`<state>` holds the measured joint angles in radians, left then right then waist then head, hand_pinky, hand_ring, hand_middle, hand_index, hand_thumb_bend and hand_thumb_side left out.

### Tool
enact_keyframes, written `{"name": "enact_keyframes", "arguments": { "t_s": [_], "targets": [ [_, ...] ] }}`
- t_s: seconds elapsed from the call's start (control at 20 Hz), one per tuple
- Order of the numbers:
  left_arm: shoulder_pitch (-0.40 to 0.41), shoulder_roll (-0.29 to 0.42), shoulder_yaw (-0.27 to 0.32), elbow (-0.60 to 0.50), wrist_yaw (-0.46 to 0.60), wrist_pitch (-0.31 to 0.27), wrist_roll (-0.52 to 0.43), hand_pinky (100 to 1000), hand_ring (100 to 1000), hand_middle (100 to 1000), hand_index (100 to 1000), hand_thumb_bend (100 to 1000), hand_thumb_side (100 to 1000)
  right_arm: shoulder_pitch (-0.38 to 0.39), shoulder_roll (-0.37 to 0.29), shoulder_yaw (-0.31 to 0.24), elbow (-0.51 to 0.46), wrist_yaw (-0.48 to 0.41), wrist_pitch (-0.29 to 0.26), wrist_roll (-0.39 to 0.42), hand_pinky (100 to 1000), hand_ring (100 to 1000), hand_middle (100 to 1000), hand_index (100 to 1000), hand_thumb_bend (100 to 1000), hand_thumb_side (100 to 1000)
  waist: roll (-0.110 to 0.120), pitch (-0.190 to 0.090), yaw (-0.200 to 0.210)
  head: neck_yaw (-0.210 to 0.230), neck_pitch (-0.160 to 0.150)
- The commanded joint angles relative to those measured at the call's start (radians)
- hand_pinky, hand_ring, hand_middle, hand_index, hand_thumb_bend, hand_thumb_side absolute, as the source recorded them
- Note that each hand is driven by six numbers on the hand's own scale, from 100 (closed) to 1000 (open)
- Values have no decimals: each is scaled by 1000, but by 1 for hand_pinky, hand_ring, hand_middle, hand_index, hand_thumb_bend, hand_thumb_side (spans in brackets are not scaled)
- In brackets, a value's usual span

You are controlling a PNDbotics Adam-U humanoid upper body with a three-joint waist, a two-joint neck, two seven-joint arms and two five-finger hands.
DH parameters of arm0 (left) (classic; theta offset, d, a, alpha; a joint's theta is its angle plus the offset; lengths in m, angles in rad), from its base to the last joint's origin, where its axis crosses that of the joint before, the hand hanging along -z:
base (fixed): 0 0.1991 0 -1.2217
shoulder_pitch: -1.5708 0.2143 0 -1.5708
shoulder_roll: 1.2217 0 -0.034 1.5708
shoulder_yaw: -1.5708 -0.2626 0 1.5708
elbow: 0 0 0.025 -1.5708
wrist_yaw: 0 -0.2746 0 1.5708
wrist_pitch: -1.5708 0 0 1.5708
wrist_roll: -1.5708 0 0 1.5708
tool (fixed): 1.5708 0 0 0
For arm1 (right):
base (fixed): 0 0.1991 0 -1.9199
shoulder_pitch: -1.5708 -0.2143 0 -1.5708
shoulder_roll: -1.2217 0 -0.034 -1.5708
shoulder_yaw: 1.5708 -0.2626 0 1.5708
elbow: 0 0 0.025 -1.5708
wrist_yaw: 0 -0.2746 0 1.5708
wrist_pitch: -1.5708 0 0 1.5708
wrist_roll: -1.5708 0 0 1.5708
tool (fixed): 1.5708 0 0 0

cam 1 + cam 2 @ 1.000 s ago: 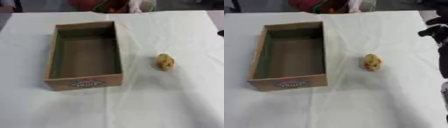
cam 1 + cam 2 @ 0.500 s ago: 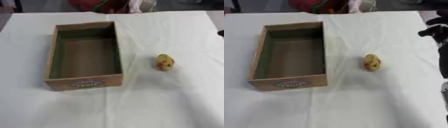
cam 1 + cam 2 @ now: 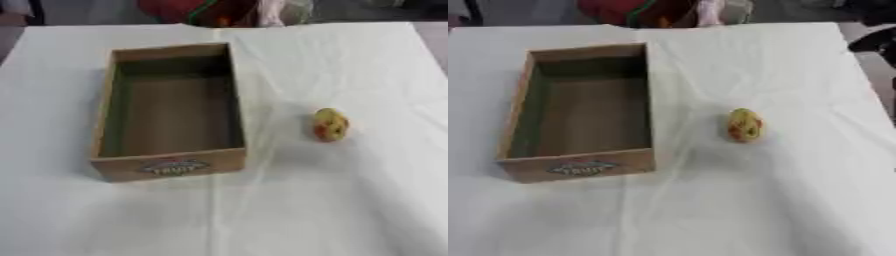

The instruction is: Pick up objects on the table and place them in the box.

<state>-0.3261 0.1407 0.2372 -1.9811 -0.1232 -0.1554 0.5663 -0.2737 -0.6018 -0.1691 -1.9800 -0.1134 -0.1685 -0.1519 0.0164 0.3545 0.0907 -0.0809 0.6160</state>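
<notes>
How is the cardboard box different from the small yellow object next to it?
The cardboard box is brown and angular; the yellow object is rounded, with red patches. The box is far larger. The box is an open container with nothing in it; the object looks solid. Both rest on the white tablecloth, apart from each other.

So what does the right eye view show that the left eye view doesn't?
Only the right eye view shows a dark, black shape at its right edge, beside the table; it is part of the robot's right hand, and a finger is visible. The left eye view shows nothing extra of its own. Both share the open cardboard box, empty inside, a small yellow and red object lying apart to its right, the white table covering, and red items past the far edge.
</notes>
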Motion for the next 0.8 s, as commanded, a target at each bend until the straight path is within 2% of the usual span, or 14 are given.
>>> {"name": "enact_keyframes", "arguments": {
  "t_s": [0.05,0.4,0.65,0.8],
  "targets": [
    [-4,16,1,-19,-2,0,-4,378,394,485,675,100,853,-28,-91,17,-20,94,48,-2,641,572,656,831,100,803,-2,-22,3,-5,12],
    [-1,15,-3,-19,1,1,-9,378,394,485,675,100,854,-100,-254,84,-20,308,193,103,683,638,730,867,100,888,-4,-23,10,-38,22],
    [1,15,-6,-19,3,1,-13,378,393,485,674,100,853,-145,-369,133,-20,417,281,214,706,690,771,882,184,972,-5,-25,17,-45,30],
    [2,16,-10,-19,5,2,-17,378,394,485,675,100,853,-168,-420,168,-20,460,310,278,714,711,787,893,242,972,-5,-27,20,-47,37]
  ]
}}
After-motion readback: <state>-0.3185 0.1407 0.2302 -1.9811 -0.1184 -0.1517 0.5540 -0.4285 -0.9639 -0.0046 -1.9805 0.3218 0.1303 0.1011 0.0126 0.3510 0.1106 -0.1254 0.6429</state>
